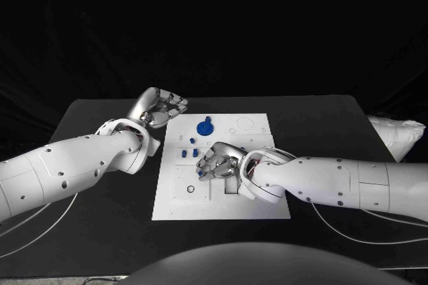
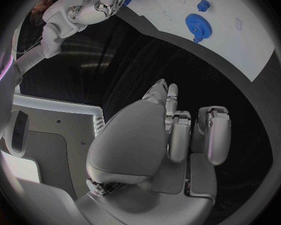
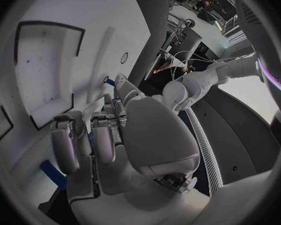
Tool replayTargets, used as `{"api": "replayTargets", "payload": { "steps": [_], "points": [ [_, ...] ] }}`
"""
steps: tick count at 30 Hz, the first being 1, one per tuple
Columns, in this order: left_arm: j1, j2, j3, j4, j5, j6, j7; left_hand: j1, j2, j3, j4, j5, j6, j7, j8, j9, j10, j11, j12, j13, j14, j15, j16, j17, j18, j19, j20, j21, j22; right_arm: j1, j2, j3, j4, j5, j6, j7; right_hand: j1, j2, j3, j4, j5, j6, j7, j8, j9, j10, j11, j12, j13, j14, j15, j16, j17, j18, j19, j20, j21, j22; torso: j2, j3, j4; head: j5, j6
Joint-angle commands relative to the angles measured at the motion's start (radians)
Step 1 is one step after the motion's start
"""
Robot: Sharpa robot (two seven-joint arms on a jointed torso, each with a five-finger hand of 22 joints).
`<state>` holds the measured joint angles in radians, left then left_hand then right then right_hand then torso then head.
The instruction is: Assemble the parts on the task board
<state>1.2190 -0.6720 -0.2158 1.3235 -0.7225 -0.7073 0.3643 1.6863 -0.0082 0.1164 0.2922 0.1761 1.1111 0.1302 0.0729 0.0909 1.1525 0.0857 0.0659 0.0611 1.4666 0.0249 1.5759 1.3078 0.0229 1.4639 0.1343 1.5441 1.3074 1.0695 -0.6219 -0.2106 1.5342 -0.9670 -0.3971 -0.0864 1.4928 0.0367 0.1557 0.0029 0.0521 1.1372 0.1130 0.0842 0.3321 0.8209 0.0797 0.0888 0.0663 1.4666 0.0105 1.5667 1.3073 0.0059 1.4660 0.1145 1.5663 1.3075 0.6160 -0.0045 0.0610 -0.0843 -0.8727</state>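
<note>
On the board (image 1: 258, 204): gear (image 1: 205, 127) near its far edge; small parts (image 1: 190, 153) at centre-left. Right hand (image 1: 219, 162) over board's middle, fingers curled, contents indiscernible. Left hand (image 1: 161, 108) beside board's far-left corner, curled, empty.

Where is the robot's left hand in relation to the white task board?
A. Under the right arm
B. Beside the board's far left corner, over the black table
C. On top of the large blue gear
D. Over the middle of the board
B. In the head view the silver left hand, fingers curled in, sits just off the white task board beside its far left corner, over the black table, with the large blue gear apart from it.
</note>
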Motion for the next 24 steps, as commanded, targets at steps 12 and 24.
{"api": "replayTargets", "payload": {
  "steps": [12, 24],
  "points": [
    [0.001, 0.002, 0.001, 0.001, -0.004, 0.012, 0.007, 0.006, 0.003, 0.003, 0.0, -0.003, 0.007, -0.001, 0.0, 0.001, 0.007, -0.002, -0.004, 0.0, 0.104, -0.005, -0.005, 0.263, -0.017, 0.089, -0.008, 0.003, 0.255, -0.004, -0.003, -0.003, -0.002, -0.016, 0.015, -0.016, 0.015, 0.003, -0.002, -0.016, 0.003, -0.024, -0.009, -0.017, -0.002, -0.039, -0.006, 0.013, -0.001, 0.104, -0.013, 0.004, 0.263, -0.006, 0.105, -0.006, 0.004, 0.263, 0.0, 0.0, 0.0, 0.0, 0.0],
    [0.001, 0.002, 0.001, 0.0, -0.004, 0.013, 0.007, 0.006, 0.003, 0.003, 0.0, -0.003, 0.007, -0.001, 0.0, 0.001, 0.007, -0.002, -0.004, 0.0, 0.104, -0.005, -0.005, 0.263, -0.017, 0.089, -0.008, 0.003, 0.255, -0.004, -0.004, -0.003, -0.003, -0.017, 0.033, -0.027, 0.02, 0.003, -0.009, -0.022, 0.002, -0.086, -0.014, -0.023, -0.022, -0.082, -0.016, 0.034, 0.0, 0.104, -0.02, 0.004, 0.263, -0.006, 0.105, -0.014, 0.004, 0.263, 0.0, -0.0004, 0.0001, -0.002, 0.0]
  ]
}}
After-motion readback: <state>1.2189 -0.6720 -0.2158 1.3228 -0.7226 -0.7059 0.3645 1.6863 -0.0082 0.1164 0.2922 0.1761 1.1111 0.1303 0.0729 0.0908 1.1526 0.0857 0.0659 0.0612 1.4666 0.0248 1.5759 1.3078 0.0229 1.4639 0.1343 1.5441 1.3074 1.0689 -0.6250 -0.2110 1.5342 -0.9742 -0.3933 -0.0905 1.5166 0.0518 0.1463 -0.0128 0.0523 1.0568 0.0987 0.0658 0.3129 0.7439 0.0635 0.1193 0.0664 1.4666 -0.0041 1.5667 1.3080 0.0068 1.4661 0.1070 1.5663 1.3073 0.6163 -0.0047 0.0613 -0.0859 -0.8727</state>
